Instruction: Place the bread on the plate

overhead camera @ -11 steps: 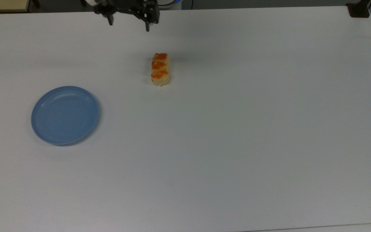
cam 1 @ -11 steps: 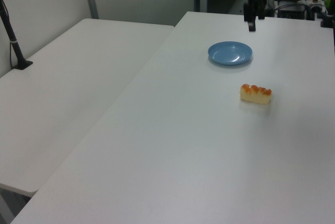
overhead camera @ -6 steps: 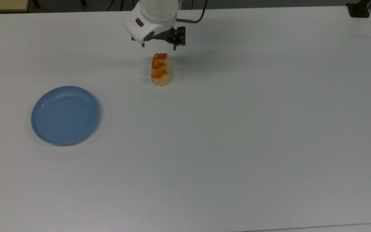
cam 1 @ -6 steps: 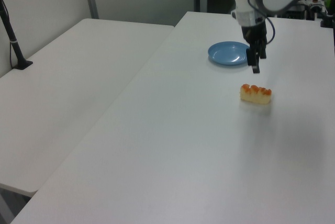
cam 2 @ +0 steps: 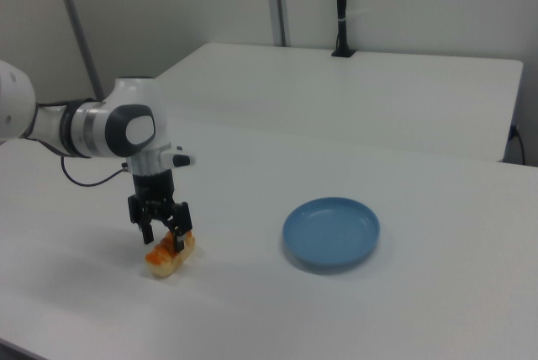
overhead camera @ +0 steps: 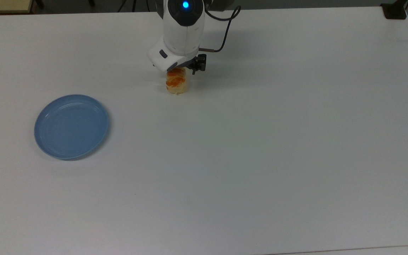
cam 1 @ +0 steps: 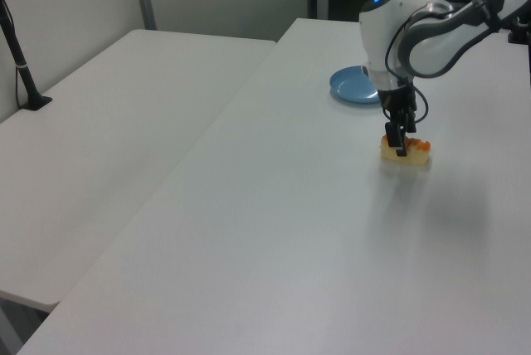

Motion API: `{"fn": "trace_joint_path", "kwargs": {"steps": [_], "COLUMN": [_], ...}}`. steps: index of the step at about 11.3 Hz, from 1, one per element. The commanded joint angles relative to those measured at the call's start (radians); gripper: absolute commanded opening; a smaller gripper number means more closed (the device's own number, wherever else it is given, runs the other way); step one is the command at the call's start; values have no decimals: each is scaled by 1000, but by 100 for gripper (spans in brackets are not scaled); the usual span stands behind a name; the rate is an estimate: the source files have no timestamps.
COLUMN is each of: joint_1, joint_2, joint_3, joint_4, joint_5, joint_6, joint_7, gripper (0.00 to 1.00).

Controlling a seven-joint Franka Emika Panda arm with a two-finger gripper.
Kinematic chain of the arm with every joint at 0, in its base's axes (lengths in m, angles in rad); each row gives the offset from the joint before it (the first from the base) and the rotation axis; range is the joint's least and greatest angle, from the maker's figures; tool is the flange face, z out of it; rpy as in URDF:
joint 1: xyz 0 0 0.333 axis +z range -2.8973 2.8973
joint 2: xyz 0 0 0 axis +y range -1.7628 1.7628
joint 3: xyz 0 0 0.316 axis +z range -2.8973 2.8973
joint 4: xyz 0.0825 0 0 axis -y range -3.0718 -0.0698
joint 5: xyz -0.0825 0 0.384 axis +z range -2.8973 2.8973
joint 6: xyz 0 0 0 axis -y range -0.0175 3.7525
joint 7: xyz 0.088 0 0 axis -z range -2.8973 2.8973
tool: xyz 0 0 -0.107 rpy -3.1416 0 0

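Grasp step: gripper fingers open, apparently straddling the bread on the tabletop; next close, lift, carry to plate.

White table with a bun and a plate on it

The white table carries two things lying directly on its top: the bread, a small pale-yellow loaf with orange-brown glazed bumps, and the plate, round, light blue and shallow. In the top view the bread sits near the far edge and the plate lies well apart toward the top view's left. A second white table adjoins it on the left view's left.
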Motion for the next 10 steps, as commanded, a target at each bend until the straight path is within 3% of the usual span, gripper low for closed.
{"fn": "trace_joint_path", "kwargs": {"steps": [1, 2, 3, 4, 6, 9, 10], "joint_1": [9, 2, -6, -23, -113, -291, -319], "joint_2": [15, 3, -21, -31, -5, 189, 249], "joint_3": [9, 10, 10, 4, -19, -28, -45], "joint_4": [-18, -10, -7, 33, 216, 517, 560], "joint_5": [-32, -32, -32, -29, -23, -35, -39], "joint_6": [42, 30, 22, -28, -147, -143, -134], "joint_7": [6, -15, -64, -126, -286, -385, -398], "gripper": [47, 32, 28, 28, 30, 32, 37]}}
